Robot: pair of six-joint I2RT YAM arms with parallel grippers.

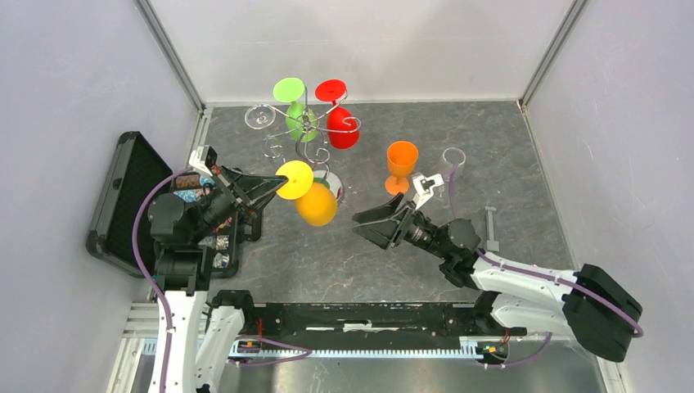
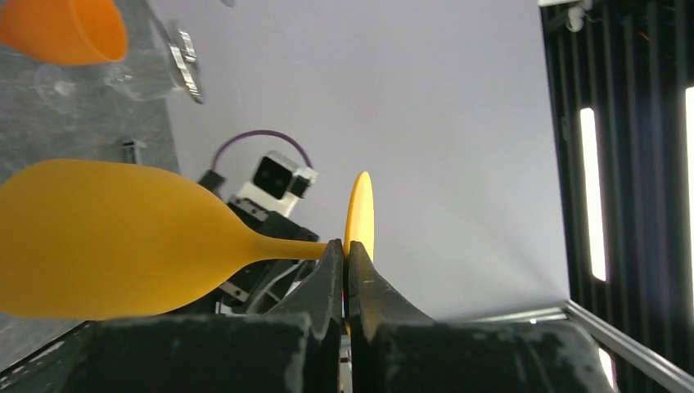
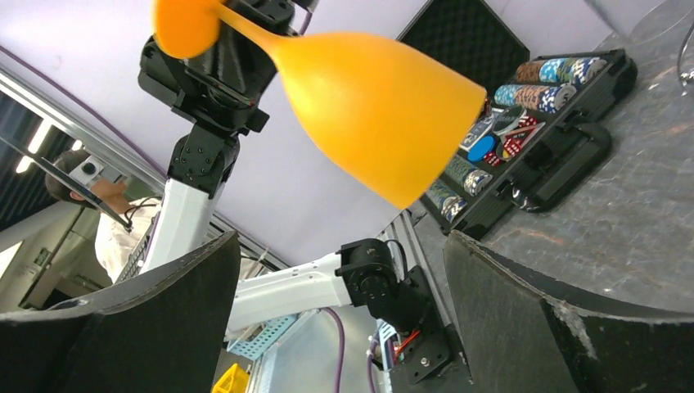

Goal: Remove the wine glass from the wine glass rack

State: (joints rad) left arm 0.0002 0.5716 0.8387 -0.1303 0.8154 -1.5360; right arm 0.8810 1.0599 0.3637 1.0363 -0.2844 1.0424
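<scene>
Wine glass (image 1: pixel 317 205), yellow, held clear of the arms of the wine glass rack (image 1: pixel 274 149), its foot clamped in the left fingers (image 2: pixel 334 274).
It lies on its side in the air above the middle of the desk (image 1: pixel 507 164), foot toward the left arm, bowl toward the right one. The left fingers pinch shut on the foot itself. The right fingers (image 3: pixel 507 311) gape wide, holding nothing, near the bowl's mouth and apart from it. The rack stands toward the desk's far edge.

We see our left gripper (image 1: pixel 277 187) pinching the yellow wine glass (image 1: pixel 316 205) by its foot, tipped sideways beside the wine glass rack (image 1: pixel 307 135); our right gripper (image 1: pixel 366 229) gapes wide near its bowl.
</scene>
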